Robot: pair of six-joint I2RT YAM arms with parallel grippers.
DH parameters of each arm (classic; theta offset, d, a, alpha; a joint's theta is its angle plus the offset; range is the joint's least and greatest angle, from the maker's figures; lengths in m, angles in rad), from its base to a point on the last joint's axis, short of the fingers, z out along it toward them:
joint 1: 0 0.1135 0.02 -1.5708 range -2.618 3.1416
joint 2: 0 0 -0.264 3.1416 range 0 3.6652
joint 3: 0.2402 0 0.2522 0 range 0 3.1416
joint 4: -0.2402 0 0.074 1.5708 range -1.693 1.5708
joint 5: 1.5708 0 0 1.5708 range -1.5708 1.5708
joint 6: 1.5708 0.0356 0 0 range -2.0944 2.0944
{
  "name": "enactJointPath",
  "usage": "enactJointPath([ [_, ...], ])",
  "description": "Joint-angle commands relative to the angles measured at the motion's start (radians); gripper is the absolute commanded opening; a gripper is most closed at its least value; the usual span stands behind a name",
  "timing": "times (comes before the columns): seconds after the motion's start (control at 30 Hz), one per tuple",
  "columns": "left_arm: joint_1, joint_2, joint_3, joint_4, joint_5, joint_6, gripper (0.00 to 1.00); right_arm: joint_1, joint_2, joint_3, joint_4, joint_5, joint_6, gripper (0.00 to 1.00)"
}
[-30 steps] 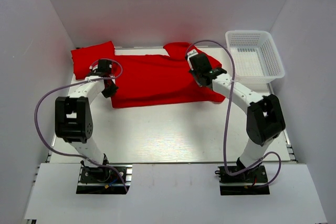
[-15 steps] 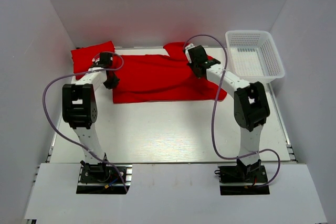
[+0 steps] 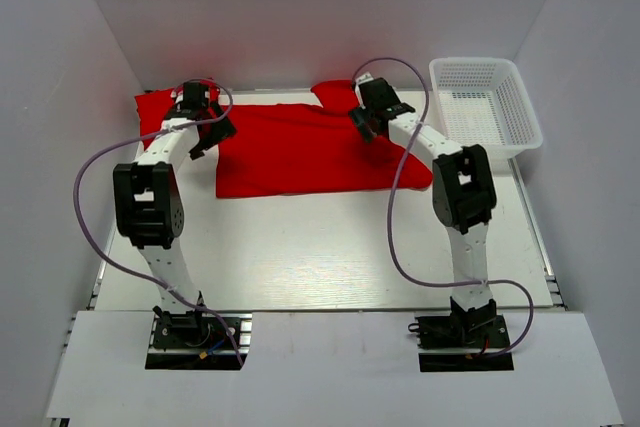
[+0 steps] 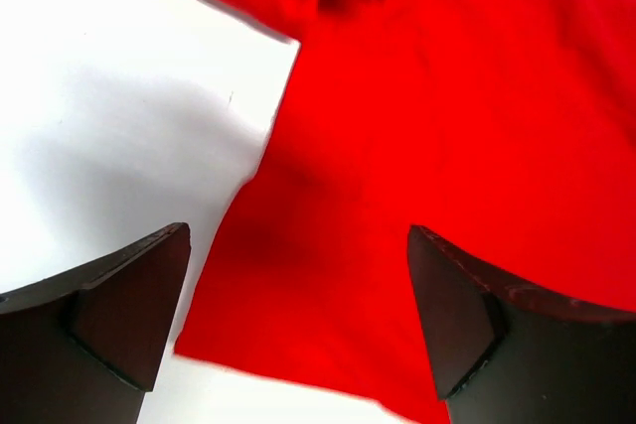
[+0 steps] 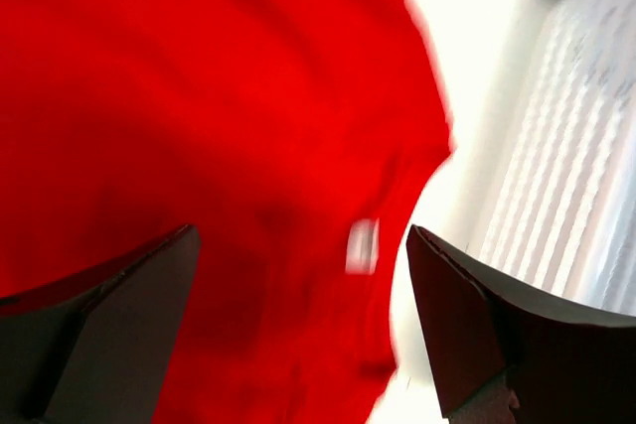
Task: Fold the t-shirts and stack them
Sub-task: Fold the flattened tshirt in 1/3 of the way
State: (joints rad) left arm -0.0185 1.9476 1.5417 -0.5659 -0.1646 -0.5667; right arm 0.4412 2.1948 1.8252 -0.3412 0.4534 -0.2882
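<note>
— Where are the t-shirts at this moment?
— The spread t-shirt (image 3: 300,147) lies flat on the far half of the counter (image 3: 320,257), between my two arms; the second t-shirt (image 3: 158,112) is a smaller red bundle in the far left corner, just beside the first one.
— How are your left jaws?
— They are spread wide and pinch nothing; they hang over the left edge of the spread t-shirt, so I see red cloth on one side and bare counter on the other.
— And the right jaws?
— They are spread as well, with nothing between them; below them is red cloth with the small white neck label (image 5: 362,245); the white mesh basket (image 5: 566,146) stands to their right, and a strip of counter shows between it and the cloth.
— Do the jaws touch the cloth?
— No; both pairs are above it.
</note>
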Motion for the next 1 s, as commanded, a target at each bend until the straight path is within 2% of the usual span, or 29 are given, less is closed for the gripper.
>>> enactJointPath([
  [0.0,-0.007,-0.127,-0.069,0.026,0.051,0.057,1.00,-0.010,-0.170,-0.146,-0.015,-0.123,0.116,0.90],
  [0.03,-0.008,-0.127,-0.069,0.026,0.078,0.080,1.00,-0.013,-0.203,-0.147,-0.019,-0.139,0.159,0.90],
  [0.1,-0.017,-0.141,-0.118,0.070,0.155,0.116,1.00,-0.025,-0.249,-0.251,-0.030,-0.202,0.188,0.90],
  [0.13,-0.017,-0.141,-0.141,0.099,0.243,0.132,1.00,-0.032,-0.271,-0.289,-0.032,-0.235,0.205,0.90],
  [0.23,-0.028,-0.150,-0.224,0.175,0.336,0.146,1.00,-0.064,-0.296,-0.357,-0.025,-0.314,0.279,0.90],
  [0.43,-0.046,-0.128,-0.334,0.238,0.378,0.179,1.00,-0.140,-0.261,-0.368,0.019,-0.493,0.368,0.90],
  [0.57,-0.046,-0.092,-0.356,0.247,0.378,0.179,1.00,-0.167,-0.221,-0.339,0.041,-0.606,0.380,0.80],
  [0.63,-0.046,-0.079,-0.356,0.222,0.353,0.179,1.00,-0.176,-0.196,-0.323,0.039,-0.617,0.388,0.74],
  [0.77,-0.046,-0.070,-0.365,0.210,0.326,0.169,1.00,-0.188,-0.162,-0.314,0.034,-0.631,0.397,0.74],
  [0.9,-0.046,-0.070,-0.383,0.201,0.281,0.169,1.00,-0.188,-0.141,-0.300,0.041,-0.637,0.394,0.54],
  [0.97,-0.046,-0.070,-0.384,0.192,0.281,0.169,1.00,-0.193,-0.129,-0.284,0.042,-0.631,0.394,0.41],
])
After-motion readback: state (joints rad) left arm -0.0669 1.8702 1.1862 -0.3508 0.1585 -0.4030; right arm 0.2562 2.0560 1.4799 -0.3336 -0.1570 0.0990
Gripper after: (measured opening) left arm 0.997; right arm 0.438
